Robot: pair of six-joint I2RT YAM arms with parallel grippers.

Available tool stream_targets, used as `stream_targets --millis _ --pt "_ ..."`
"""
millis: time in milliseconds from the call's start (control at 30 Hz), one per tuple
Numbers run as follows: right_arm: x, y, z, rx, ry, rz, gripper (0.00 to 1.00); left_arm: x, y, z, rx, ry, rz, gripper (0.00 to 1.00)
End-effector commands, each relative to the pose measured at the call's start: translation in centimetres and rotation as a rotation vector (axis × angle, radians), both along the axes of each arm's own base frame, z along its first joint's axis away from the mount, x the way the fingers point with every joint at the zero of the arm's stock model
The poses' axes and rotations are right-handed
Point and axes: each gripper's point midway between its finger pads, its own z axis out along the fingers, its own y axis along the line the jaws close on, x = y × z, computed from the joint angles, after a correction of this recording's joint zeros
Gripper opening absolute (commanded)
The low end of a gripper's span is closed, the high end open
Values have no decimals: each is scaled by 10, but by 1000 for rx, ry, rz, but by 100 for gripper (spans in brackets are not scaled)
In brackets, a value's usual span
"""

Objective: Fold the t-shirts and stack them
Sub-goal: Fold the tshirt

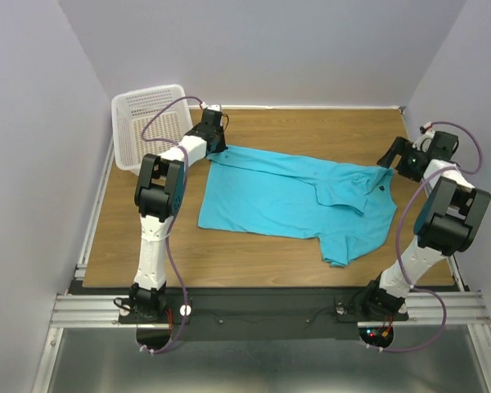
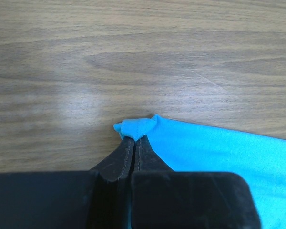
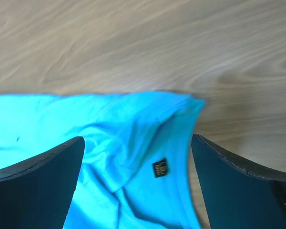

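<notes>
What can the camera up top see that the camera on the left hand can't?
Only the top view: the whole shirt laid out, a white basket in the far left corner, and the right hand beside the shirt. Only the left wrist view: up close, the left hand pinched shut on a bunched-up shirt corner. Both: the blue shirt and the wooden table.

left arm point(image 1: 151, 246), right arm point(image 1: 409, 262): white links, black joints, purple cables point(image 1: 177, 266); black wedge fingers point(image 2: 117, 162).
</notes>
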Motion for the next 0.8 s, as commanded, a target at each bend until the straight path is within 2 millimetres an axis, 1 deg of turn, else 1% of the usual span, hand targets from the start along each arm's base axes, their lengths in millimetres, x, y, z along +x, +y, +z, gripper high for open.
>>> stream_targets --millis 0,33,67,100,167,200,267,367,433,567,600,667,700,733,767 --pt "-5 33 -14 138 -12 138 100 9 2 14 -7 -34 -6 0" --pt "-6 32 -17 140 -3 130 95 9 2 13 -6 -31 -6 0" --pt "-6 31 -17 137 -1 125 95 9 1 14 -5 -32 -8 0" --pt "-5 30 -17 136 0 120 88 9 1 13 -5 -31 -8 0" --pt "-4 31 -16 149 -1 111 80 10 2 12 -6 -31 -8 0" --pt "-2 31 -16 165 0 105 69 9 0 11 -7 -29 -9 0" --pt "1 31 -17 182 8 88 63 10 1 11 -11 -28 -7 0" --pt "4 28 -22 191 20 74 61 9 0 9 -9 -25 -7 0" --pt "6 29 -23 205 21 72 56 9 1 10 -9 -27 -8 0" --pt "8 27 -28 217 37 57 54 9 0 10 -9 -28 -9 0" --pt "9 27 -29 218 39 56 51 9 0 10 -8 -27 -8 0" --pt "9 28 -29 229 39 61 47 9 1 9 -8 -24 -8 0" --pt "9 30 -28 235 35 69 42 9 0 9 -10 -23 -10 0" --pt "9 30 -28 240 35 69 40 8 0 8 -10 -22 -10 0" --pt "10 30 -26 241 30 71 34 8 0 7 -11 -20 -9 0"
